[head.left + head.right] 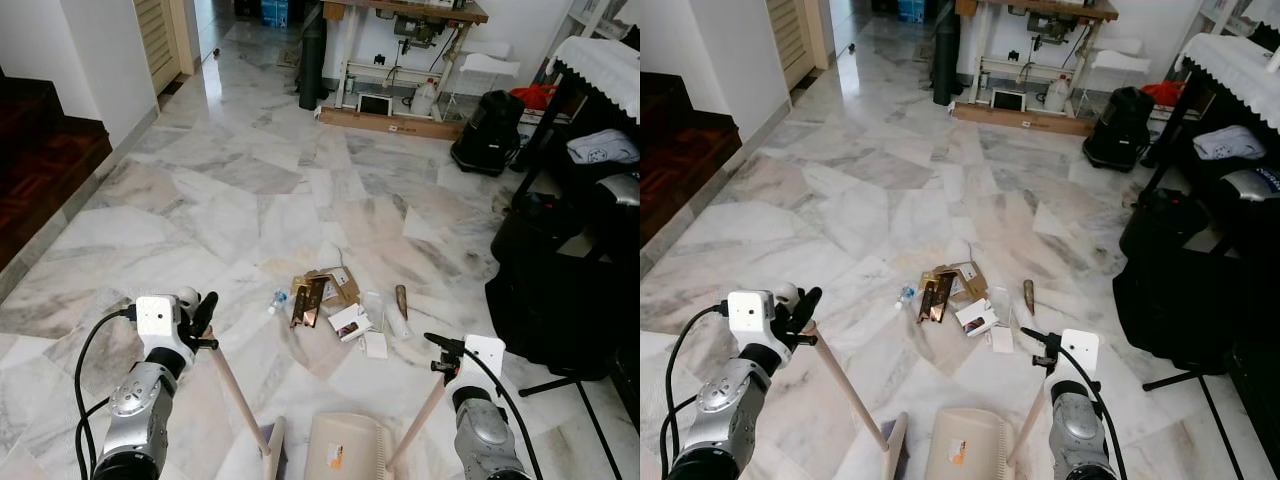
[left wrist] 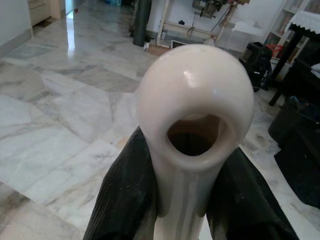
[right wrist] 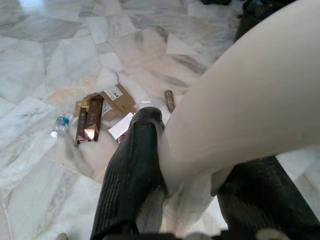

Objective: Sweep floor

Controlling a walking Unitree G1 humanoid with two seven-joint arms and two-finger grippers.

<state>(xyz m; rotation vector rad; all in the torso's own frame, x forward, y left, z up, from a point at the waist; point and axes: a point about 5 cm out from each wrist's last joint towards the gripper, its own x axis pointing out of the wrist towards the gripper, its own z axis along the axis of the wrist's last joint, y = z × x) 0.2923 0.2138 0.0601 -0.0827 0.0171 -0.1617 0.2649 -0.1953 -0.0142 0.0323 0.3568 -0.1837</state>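
Litter pile (image 1: 340, 305): brown cardboard boxes, white paper slips, a small clear plastic bottle and a brown tube, scattered on the grey-veined white marble floor (image 1: 230, 200); landmark for all places below.
Broom: long pale wooden-coloured handle (image 1: 235, 395) slanting down toward the robot's side of the litter pile; head low at the frame edge, well short of the pile, bristles hard to make out.
Dustpan: cream plastic pan (image 1: 345, 445) on the floor on the near side of the litter pile, with its own pale stick handle (image 1: 418, 420) rising to the right.
Left gripper (image 1: 203, 318): near and left of the litter pile; black fingers (image 2: 122, 200) pressed on either side of the broom handle's rounded, holed cream cap (image 2: 195, 115), pinching it near the top.
Right gripper (image 1: 445, 352): near and right of the litter pile; black fingers (image 3: 132, 170) clamped around the dustpan's handle top.
Handling, judged: handles stiff, light, smooth and likely slippery; hold at the very top gives reach but weak leverage, so head may wobble; cardboard and paper light, apt to skid or scatter; bottle and tube apt to roll.
Surroundings: black bags (image 1: 490, 130) and dark furniture far beyond and right of the litter pile.
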